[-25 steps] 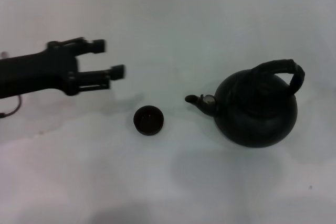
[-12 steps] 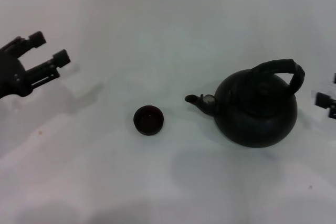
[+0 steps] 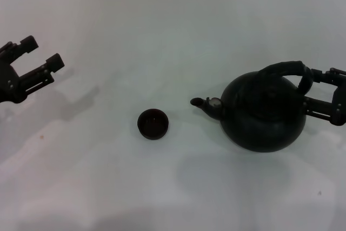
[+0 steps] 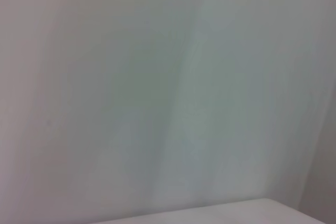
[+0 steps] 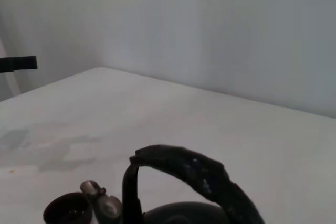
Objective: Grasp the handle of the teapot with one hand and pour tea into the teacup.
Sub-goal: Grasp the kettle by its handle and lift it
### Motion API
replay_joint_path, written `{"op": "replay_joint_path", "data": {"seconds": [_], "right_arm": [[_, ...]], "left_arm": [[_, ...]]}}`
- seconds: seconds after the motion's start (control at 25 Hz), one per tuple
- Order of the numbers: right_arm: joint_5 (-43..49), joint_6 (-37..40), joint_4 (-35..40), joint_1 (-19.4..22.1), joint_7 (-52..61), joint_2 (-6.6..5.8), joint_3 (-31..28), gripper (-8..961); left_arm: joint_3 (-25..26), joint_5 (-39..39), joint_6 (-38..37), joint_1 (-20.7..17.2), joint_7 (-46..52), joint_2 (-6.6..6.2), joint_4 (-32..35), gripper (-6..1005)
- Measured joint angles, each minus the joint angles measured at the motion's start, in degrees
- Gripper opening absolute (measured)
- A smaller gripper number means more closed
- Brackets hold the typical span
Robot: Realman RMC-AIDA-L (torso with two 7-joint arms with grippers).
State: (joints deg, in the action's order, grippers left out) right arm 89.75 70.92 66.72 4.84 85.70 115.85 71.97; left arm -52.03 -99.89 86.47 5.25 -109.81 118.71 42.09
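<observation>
On the white tabletop (image 3: 173, 25) the teapot (image 3: 265, 114) sits upright toward the robot's right, spout aimed at the teacup (image 3: 153, 123), which stands apart from it near the middle. The handle (image 3: 286, 71) arches over the pot top, its long axis running roughly spout-to-rear, so the rear end of the arch faces the right pincer (image 3: 323, 91). That pincer sits just beside the handle's rear end at the right edge, fingers apart, 2 tips flanking nothing yet; not touching as far as I can tell. Right wrist view looks along the handle (image 5: 194, 174) toward the cup (image 5: 67, 209), so it's lined up with the arch. Left pincer (image 3: 42, 53) is far off at the left edge, fingers spread, holding nothing, well apart from cup and pot. Right arm is clearly nearer; my read is the next move is a short advance toward the handle and close around it before any lift or tilt.
</observation>
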Motion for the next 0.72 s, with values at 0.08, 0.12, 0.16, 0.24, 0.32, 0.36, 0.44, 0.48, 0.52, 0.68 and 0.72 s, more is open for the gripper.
{"op": "replay_joint_path", "data": {"seconds": [0.08, 0.12, 0.16, 0.24, 0.32, 0.36, 0.44, 0.48, 0.52, 0.68, 0.72], "right_arm": [[0.00, -0.39, -0.01, -0.24, -0.01, 0.03, 0.01, 710], [-0.01, -0.63, -0.01, -0.27, 0.00, 0.03, 0.00, 710], [-0.21, -0.92, -0.01, -0.29, 0.00, 0.03, 0.00, 709], [-0.72, -1.37, -0.01, -0.31, -0.01, 0.01, 0.00, 707], [-1.06, -1.70, -0.01, -0.31, -0.01, 0.01, 0.02, 705], [-1.12, -1.81, -0.02, -0.34, -0.01, 0.01, 0.02, 704], [-1.20, -1.88, -0.27, -0.44, -0.01, 0.02, 0.02, 702], [-1.24, -1.90, -0.52, -0.55, -0.01, 0.00, -0.01, 701], [-1.30, -1.94, -0.79, -0.66, -0.01, -0.03, -0.10, 700], [-1.54, -2.86, -2.17, -1.34, 0.16, -0.12, -0.47, 668], [-1.57, -3.19, -2.56, -1.58, 0.23, -0.15, -0.48, 639]], "left_arm": [[0.16, 0.13, -0.01, 0.00, 0.03, 0.00, -0.08, 851], [0.16, 0.17, -0.04, 0.00, 0.03, 0.01, -0.27, 851], [0.19, 0.17, -0.11, 0.00, 0.00, 0.01, -0.42, 851], [0.51, 0.25, -0.31, 0.03, -0.05, 0.02, -0.65, 851], [0.84, 0.40, -0.53, 0.12, -0.07, 0.03, -0.72, 851], [0.84, 0.44, -0.61, 0.16, -0.07, 0.03, -0.73, 851], [0.86, 0.49, -0.80, 0.25, -0.08, 0.03, -0.75, 851], [0.86, 0.50, -0.85, 0.27, -0.08, 0.03, -0.75, 850], [0.87, 0.52, -0.94, 0.30, -0.08, 0.03, -0.76, 850], [0.88, 0.52, -1.35, 0.45, -0.10, 0.03, -0.78, 850], [0.88, 0.52, -1.48, 0.52, -0.10, 0.03, -0.79, 850]]}}
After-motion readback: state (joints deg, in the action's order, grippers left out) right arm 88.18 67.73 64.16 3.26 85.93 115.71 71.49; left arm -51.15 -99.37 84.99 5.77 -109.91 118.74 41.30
